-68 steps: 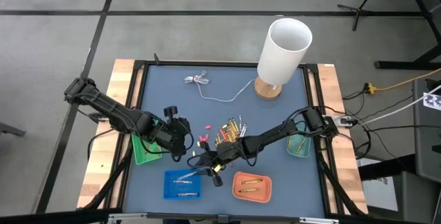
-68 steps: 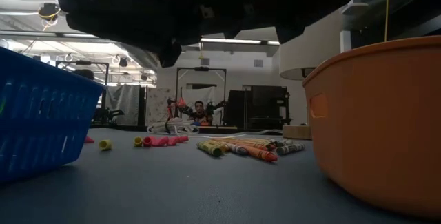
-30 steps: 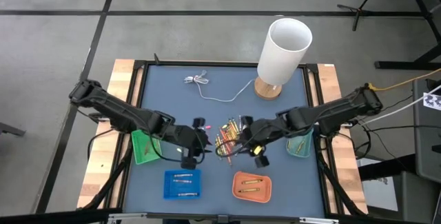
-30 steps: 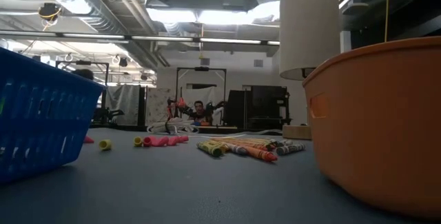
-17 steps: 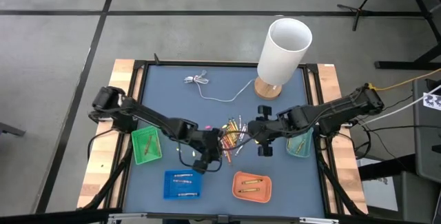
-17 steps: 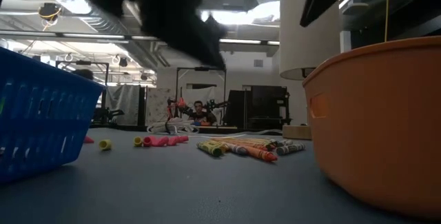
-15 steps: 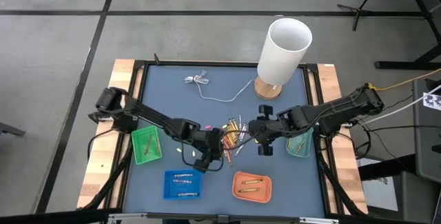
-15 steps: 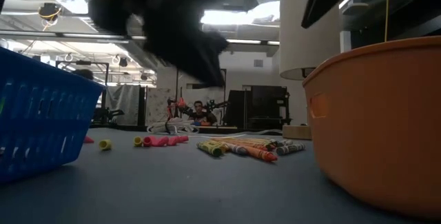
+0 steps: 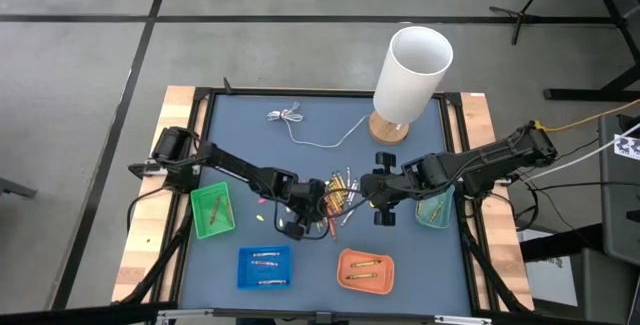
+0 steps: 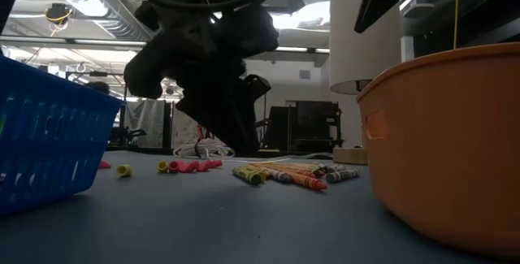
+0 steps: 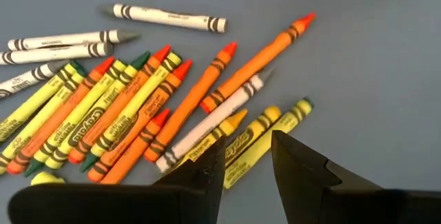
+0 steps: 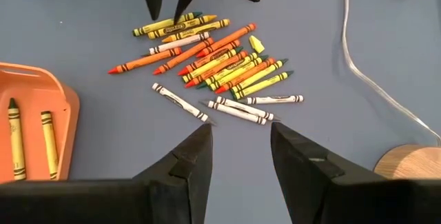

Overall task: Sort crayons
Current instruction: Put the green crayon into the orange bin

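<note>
The left gripper (image 11: 247,156) hangs low over the near edge of the loose crayons (image 9: 338,193), fingers parted and empty, tips just above a couple of yellow ones. The right gripper (image 12: 240,140) waits beside the pile, partly open, holding nothing. Early days, I'd say: three lie in the blue tray (image 9: 265,267) and a pair in the orange tray (image 9: 364,271), most still unsorted mid-table.

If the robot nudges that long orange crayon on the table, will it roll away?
Probably a little. The orange crayon looks round and lies flat on the smooth blue table, so a sideways push from the left end effector may roll it. It looks thin and stiff, so likely light, though hard squeezing might snap it.
</note>
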Controlling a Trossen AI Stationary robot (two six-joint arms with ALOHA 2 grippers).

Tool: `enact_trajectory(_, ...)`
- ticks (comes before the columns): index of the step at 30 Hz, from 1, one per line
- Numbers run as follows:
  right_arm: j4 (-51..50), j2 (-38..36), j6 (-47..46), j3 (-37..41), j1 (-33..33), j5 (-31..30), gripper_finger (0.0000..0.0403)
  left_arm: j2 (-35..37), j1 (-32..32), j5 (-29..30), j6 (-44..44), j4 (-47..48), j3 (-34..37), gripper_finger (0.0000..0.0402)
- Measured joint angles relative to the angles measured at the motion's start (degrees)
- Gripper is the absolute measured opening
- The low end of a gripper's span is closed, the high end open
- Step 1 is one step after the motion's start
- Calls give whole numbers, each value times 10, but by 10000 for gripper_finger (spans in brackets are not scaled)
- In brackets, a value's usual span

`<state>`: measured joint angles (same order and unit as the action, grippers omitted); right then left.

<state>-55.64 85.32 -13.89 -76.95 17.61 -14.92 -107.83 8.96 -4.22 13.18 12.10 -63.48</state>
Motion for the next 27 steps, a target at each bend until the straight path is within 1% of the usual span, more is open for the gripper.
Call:
enact_trajectory(4,0,0,0,0,0,0,147,0,-2,0,24,7,0,103)
enact_trajectory(12,1,0,0,0,0,1,147,-1,-3,0,25,10,0,103)
enact_trajectory(19,1,1,0,0,0,1,147,-31,-3,0,26,1,-1,103)
enact_trajectory(27,2,1,2,0,0,1,147,-34,-3,1,20,10,-1,103)
